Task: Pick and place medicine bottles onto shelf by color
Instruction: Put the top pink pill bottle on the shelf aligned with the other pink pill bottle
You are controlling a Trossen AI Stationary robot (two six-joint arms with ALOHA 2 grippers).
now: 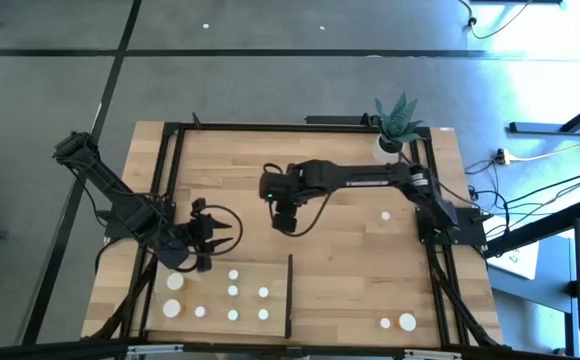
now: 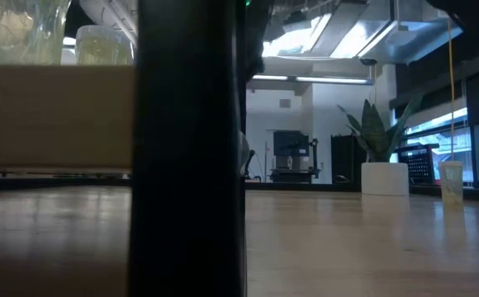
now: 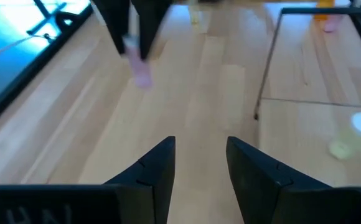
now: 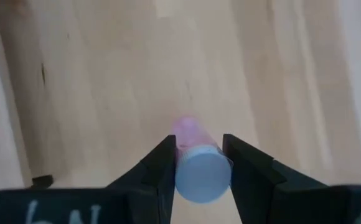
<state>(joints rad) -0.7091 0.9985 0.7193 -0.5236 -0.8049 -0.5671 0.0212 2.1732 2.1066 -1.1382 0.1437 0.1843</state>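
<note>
A pink medicine bottle (image 4: 187,129) with a white cap hangs over the middle of the table, and my right gripper (image 1: 286,222) is shut on it. The left wrist view shows the pink bottle (image 3: 142,76) below those dark fingers. My left gripper (image 3: 200,142) waits open with nothing between its fingers. It hovers near the table's left side, just beyond the far left corner of the shelf (image 1: 210,300). The shelf is a pale wood panel with a black upright strip (image 1: 289,296) along its right edge. Several white-capped bottles stand on it, among them a green bottle (image 3: 353,135). My right gripper pinches the pink bottle at its cap end (image 4: 200,175) between the two fingers (image 4: 162,168). The fingers come steeply from above. The pink body points down past the fingertips, and the bottle is lifted clear of the tabletop.
A loose bottle (image 1: 385,215) stands at the table's right, and two more bottles (image 1: 397,322) stand near the front right corner. A potted plant (image 1: 398,125) sits at the far right corner. Bare wood lies between the right gripper and the shelf.
</note>
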